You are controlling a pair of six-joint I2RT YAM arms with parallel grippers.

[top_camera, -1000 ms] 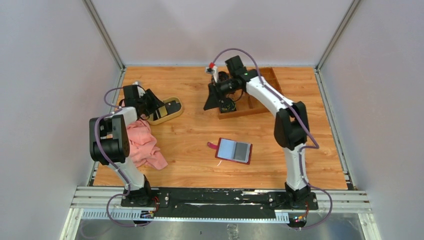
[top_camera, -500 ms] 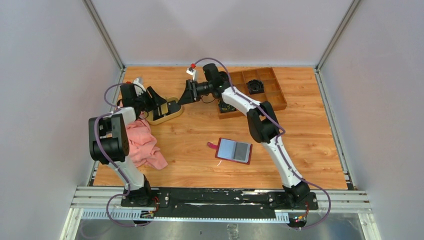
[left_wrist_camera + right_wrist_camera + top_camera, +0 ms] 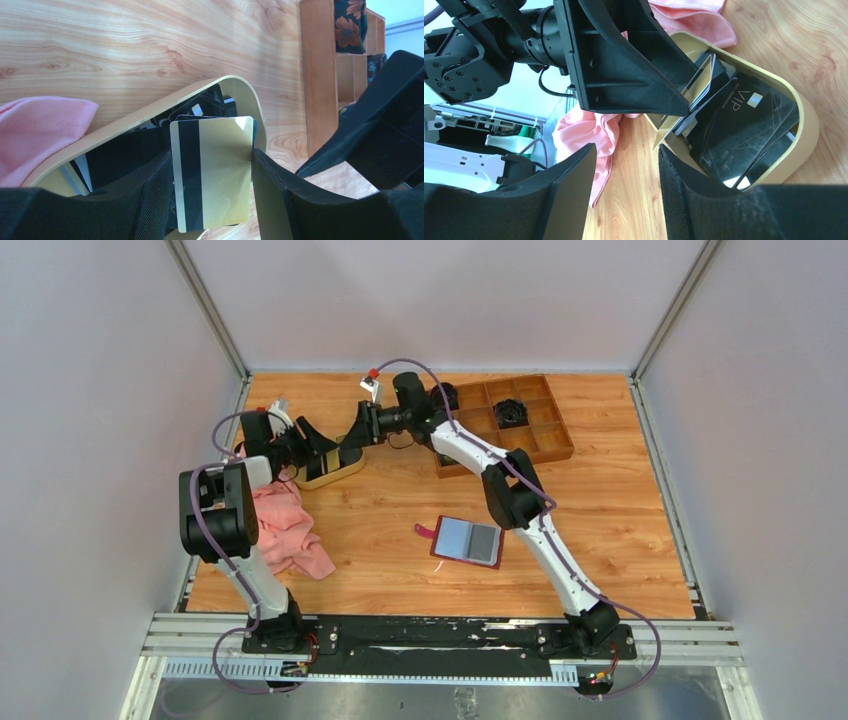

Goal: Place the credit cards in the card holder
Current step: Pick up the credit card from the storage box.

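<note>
Gold card [image 3: 215,172] pinched btwn L gripper [image 3: 211,162] fingers at dish [image 3: 253,107]; R gripper [image 3: 626,160] jaws apart.

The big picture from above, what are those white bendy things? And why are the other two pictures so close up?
Those are robot arms, the left arm and the right arm. A camera up high took the big picture; the other two come from small cameras on each wrist, so each sees its own claw. On the table lie an open red wallet, a pink cloth, a wooden box and an oval dish of cards. The left claw pinches a gold card at the dish. The right claw is open, holding nothing, facing it.
</note>
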